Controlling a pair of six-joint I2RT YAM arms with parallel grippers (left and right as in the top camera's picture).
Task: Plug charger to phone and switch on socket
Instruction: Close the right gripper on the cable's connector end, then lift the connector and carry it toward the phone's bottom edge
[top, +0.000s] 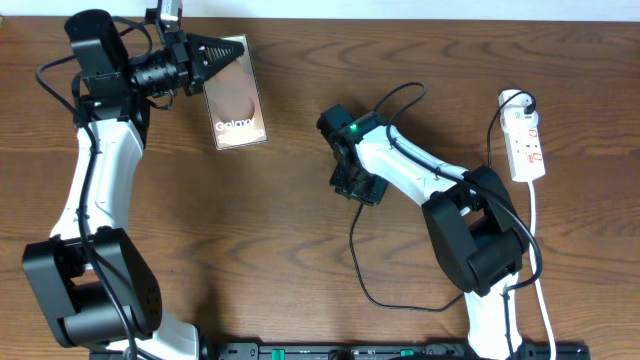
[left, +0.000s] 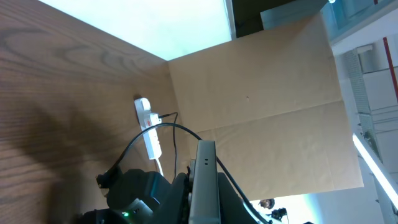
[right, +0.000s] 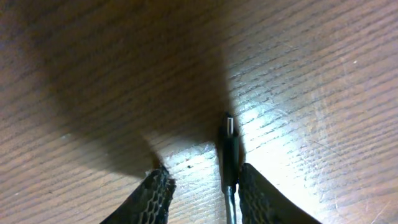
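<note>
My left gripper (top: 222, 55) is shut on the far end of the phone (top: 237, 98), a dark brown slab with white "Galaxy" lettering, at the far left of the table. In the left wrist view the phone (left: 204, 165) stands edge-on between the fingers (left: 203, 208). My right gripper (top: 357, 187) points down at mid-table. Its fingers (right: 202, 180) are open, with the charger's black plug tip (right: 229, 152) lying on the wood between them, close against the right finger. The thin charger cable (top: 353, 245) trails toward the front. The white socket (top: 526, 140) lies at the far right, also seen in the left wrist view (left: 149, 127).
The socket's white lead (top: 535, 215) runs down the right edge of the table. A black plug (top: 522, 100) sits in the socket's far end. The right arm's own thicker cable (top: 400, 95) loops above it. A brown cardboard wall (left: 261, 93) stands beyond the right end of the table.
</note>
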